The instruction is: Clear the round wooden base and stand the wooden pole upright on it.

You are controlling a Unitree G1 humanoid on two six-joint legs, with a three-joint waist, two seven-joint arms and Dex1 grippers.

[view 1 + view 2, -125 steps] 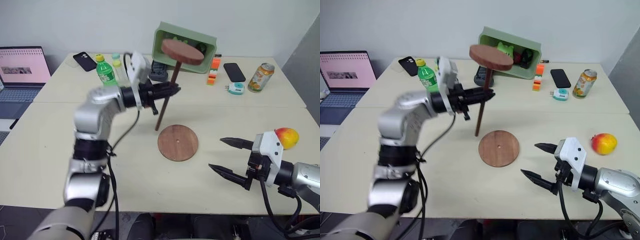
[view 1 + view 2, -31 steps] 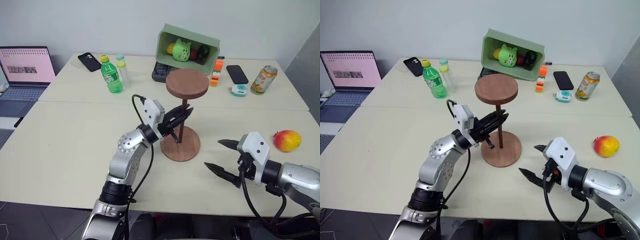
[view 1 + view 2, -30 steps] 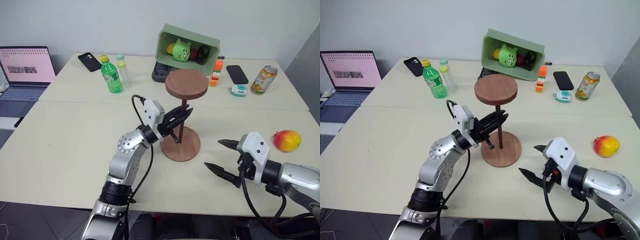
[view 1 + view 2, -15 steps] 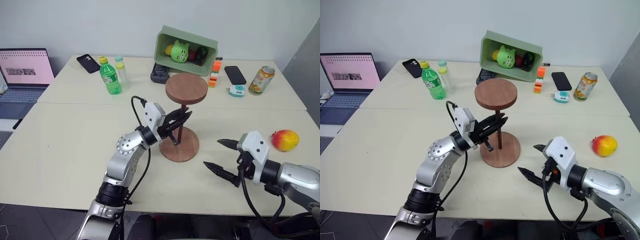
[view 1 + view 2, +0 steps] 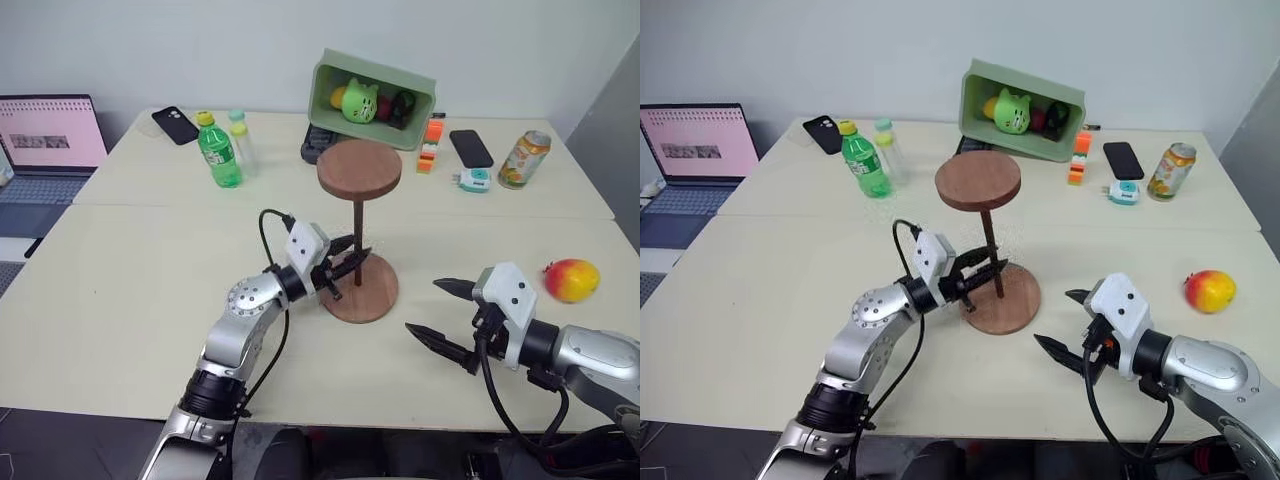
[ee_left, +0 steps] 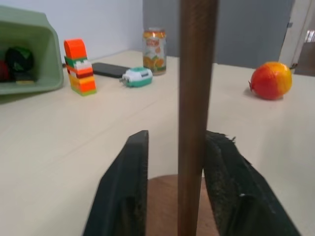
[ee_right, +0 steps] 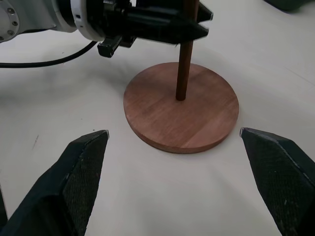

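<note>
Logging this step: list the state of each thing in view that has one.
wooden pole: upright in the base's centre, disc end up.
round wooden base: flat on the table, otherwise bare.
left end effector: open around the pole.
right end effector: open, empty.
green bin: tipped, toys inside.

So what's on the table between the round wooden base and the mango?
Only the right gripper; the tabletop from the round wooden base to the mango is otherwise bare, per the left eye view.

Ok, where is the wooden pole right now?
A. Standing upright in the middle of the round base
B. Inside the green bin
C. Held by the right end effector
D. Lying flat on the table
A: the wooden pole rises straight up from the centre of the round wooden base, its smaller disc on top.
</note>
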